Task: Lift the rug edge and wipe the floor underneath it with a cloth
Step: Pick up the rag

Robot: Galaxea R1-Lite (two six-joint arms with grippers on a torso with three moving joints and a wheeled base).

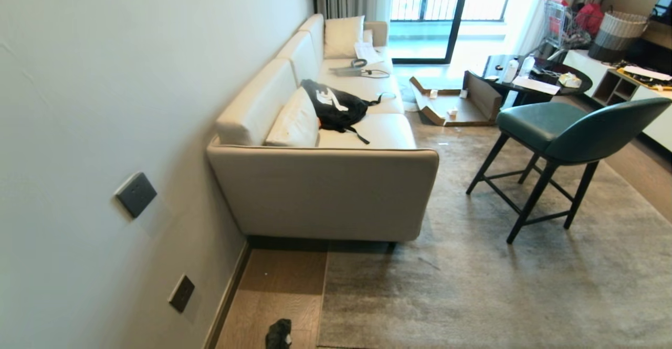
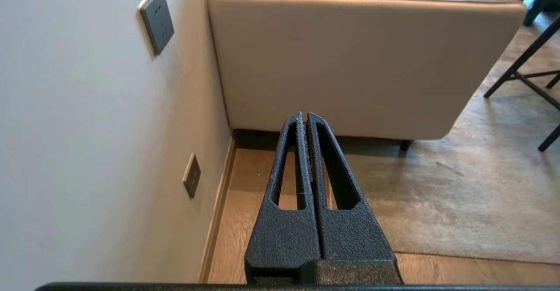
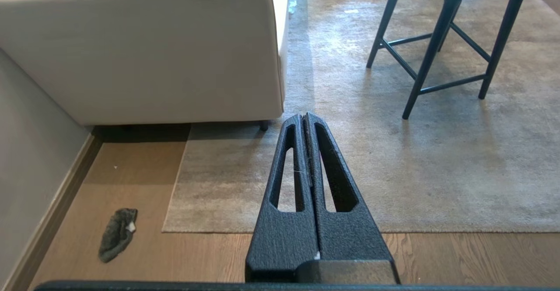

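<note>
Wood floor (image 3: 131, 168) beside the sofa (image 1: 325, 191): the cloth (image 3: 117, 234) lies near the rug edge (image 3: 175, 194); left hand (image 2: 305, 116) and right hand (image 3: 304, 117) both closed, empty.

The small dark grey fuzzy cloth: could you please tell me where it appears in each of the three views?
Head view: the small dark grey fuzzy cloth lies at the bottom edge, on brown wood-plank floor between wall and rug.
Left wrist view: not in it.
Right wrist view: the cloth lies lower left, on floor beside the corner of the pale grey-beige rug.
Shared landmark: the beige sofa's end panel.
</note>
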